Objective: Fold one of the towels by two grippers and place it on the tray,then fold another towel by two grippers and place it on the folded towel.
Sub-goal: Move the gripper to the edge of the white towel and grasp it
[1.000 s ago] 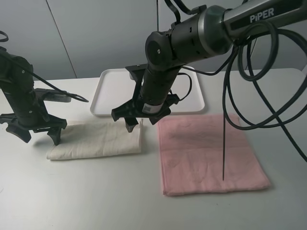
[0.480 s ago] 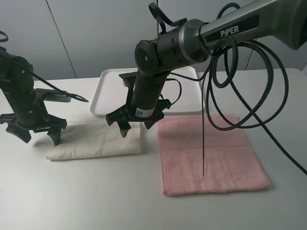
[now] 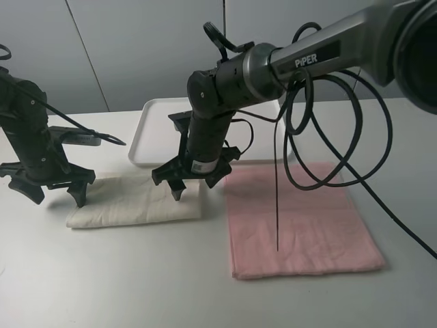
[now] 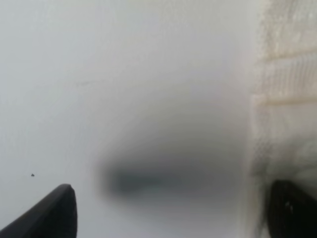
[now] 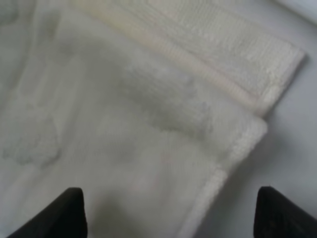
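At cream towel (image 3: pixel 136 203) ends: left gripper (image 3: pixel 58 199), "PiPER"-armed right gripper (image 3: pixel 194 189), jaws spread, empty.

The cream towel (image 3: pixel 136 198) is matt, nubbly terry cloth with a flat woven band at its hem; the pink towel (image 3: pixel 300 219) is soft terry too. The tray (image 3: pixel 160 130) is smooth white plastic, the bench (image 3: pixel 136 287) smooth and matt.

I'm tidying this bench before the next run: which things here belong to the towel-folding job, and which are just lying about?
Part of the job:
- cream towel, already folded over
- pink towel, lying flat
- white tray
- left gripper and right gripper, both open over the cream towel

Not part of it:
- black cable hanging over the pink towel
- table
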